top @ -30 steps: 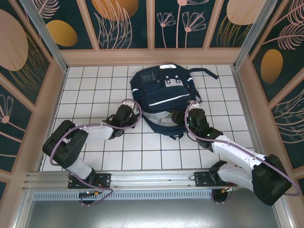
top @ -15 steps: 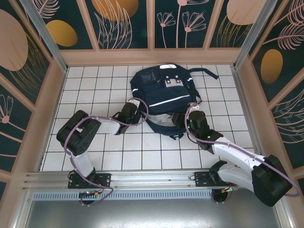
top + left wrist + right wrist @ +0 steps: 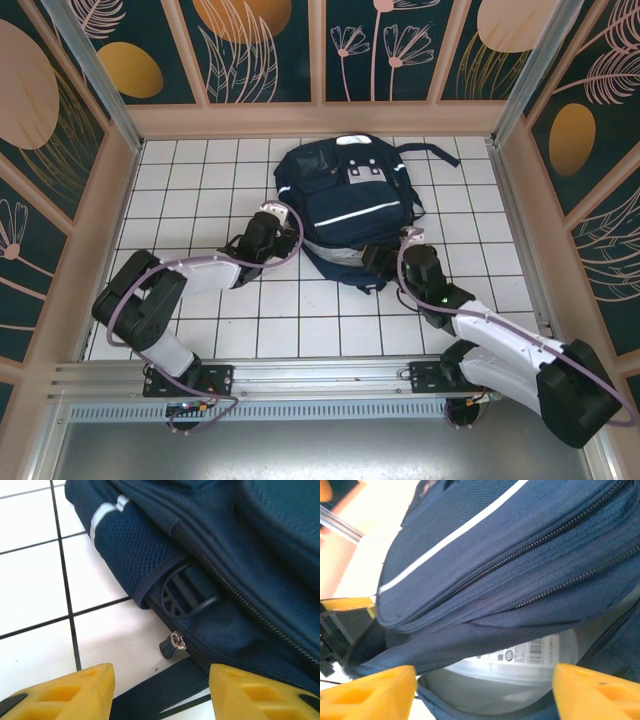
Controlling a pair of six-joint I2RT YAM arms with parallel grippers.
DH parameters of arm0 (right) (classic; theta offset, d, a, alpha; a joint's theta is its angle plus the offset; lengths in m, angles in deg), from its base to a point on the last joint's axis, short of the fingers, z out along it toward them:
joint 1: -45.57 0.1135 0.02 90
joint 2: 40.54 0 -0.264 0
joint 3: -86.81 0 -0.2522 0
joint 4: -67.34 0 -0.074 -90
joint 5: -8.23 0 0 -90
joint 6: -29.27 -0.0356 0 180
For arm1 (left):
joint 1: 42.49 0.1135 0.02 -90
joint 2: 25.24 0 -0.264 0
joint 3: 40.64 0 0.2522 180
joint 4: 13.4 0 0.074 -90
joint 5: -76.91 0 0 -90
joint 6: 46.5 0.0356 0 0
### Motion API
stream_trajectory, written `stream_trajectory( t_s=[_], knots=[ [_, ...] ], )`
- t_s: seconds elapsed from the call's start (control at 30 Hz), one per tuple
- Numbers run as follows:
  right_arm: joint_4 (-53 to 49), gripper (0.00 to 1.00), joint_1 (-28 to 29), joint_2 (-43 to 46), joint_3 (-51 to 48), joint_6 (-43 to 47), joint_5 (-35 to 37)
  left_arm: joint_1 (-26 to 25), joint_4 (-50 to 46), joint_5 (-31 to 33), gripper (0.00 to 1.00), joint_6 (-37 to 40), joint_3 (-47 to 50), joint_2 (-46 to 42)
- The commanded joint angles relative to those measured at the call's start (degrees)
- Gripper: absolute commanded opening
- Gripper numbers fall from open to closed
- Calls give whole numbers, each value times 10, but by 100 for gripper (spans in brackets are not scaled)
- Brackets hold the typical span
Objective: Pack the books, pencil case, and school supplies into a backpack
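The left pincer [image 3: 160, 681] and right pincer [image 3: 482, 679] are spread wide and empty. On the backpack [image 3: 240, 550], the zipper pull [image 3: 170, 645] just ahead of the left is best pinched squarely.

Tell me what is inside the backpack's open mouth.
A pale grey surface bearing a barcode label shows inside the backpack; its navy fabric covers everything deeper.

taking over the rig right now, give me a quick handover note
Left tool: open, holding nothing, low beside the backpack, facing a zip pull.
Right tool: open, holding nothing, at the backpack's near opening.
Done: a white barcoded surface shows inside the opening, packet or lining unclear; other contents hidden.
Left: the opening gapes, so probably check the contents and zip it shut.
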Motion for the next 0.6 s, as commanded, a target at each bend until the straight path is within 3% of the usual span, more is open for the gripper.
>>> stream_trajectory(
  t_s=[0.0, 0.2, 0.57],
  knots=[
    [34, 76, 6, 42, -32, -75, -28, 0, 9, 7, 58, -32, 28, -30],
    [108, 82, 21, 43, -62, -175, -69, 0, 22, 46, 59, -44, 36, -32],
    [176, 85, 63, -128, 38, -203, -53, 0, 47, 55, 59, -52, 55, -31]
  ],
)
